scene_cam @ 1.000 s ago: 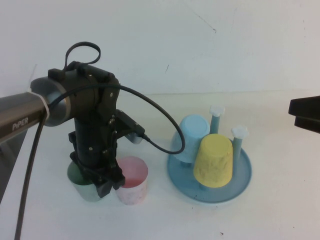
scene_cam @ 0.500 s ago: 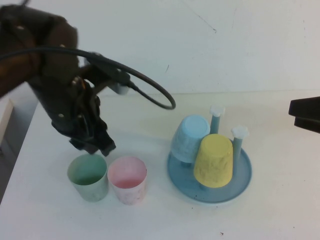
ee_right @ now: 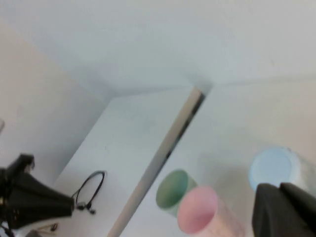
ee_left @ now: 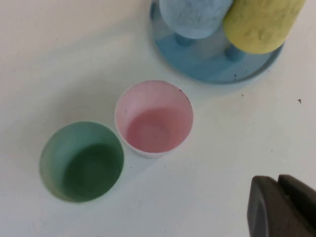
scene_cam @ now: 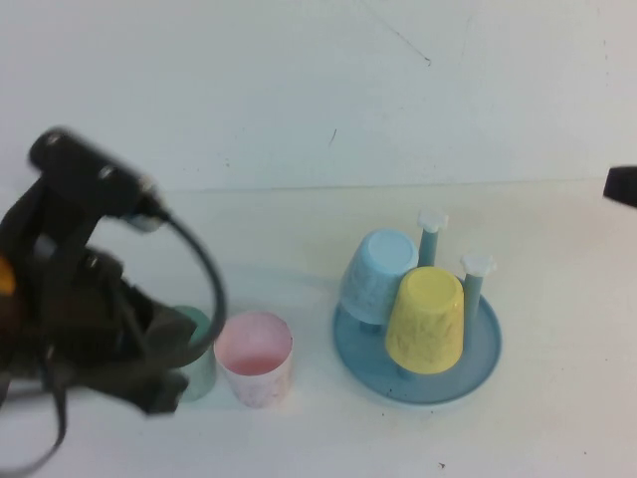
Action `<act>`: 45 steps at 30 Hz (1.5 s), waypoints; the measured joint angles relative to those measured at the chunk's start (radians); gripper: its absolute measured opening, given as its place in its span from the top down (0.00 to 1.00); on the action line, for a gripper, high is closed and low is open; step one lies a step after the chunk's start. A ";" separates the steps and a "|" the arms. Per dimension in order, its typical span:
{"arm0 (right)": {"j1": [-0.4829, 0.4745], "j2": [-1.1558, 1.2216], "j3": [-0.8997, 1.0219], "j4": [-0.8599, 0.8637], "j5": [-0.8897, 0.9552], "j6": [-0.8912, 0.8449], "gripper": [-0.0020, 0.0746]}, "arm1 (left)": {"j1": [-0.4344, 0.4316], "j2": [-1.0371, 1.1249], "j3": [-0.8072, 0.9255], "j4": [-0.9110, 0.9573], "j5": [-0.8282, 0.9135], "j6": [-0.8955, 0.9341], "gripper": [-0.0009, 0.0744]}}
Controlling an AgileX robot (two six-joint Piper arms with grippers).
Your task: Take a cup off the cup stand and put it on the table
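The mint-green cup stands upright on the white table, its rim touching an upright pink cup. In the high view my blurred left arm hides most of the green cup. My left gripper is shut and empty, above the table and away from the cups. The blue cup stand holds an upturned light blue cup and an upturned yellow cup. My right gripper is shut and empty, at the far right edge of the high view.
Two bare white-tipped pegs stand at the back of the stand. The pink cup sits between the green cup and the stand. The right wrist view shows the table's left edge and a cable loop below it.
My left gripper has shut, risen and pulled back toward the near left. The green cup stays on the table. The right gripper has drawn further right.
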State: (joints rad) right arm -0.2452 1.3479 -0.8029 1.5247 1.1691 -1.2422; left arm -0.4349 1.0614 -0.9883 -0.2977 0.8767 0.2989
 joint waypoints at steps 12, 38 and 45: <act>0.000 -0.303 0.000 0.089 0.017 -0.227 0.97 | 0.002 -0.383 0.443 -0.276 -0.377 0.225 0.99; 0.091 -0.926 0.277 -0.006 -0.341 -0.425 0.98 | 0.002 -0.438 0.738 -0.349 -0.587 0.252 0.99; 0.144 -0.926 0.345 -0.018 -0.366 -0.425 0.98 | 0.002 -0.438 0.738 -0.346 -0.411 0.252 0.99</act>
State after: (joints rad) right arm -0.1007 0.4221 -0.4576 1.5069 0.8032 -1.6670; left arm -0.4328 0.6230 -0.2500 -0.6442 0.4661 0.5506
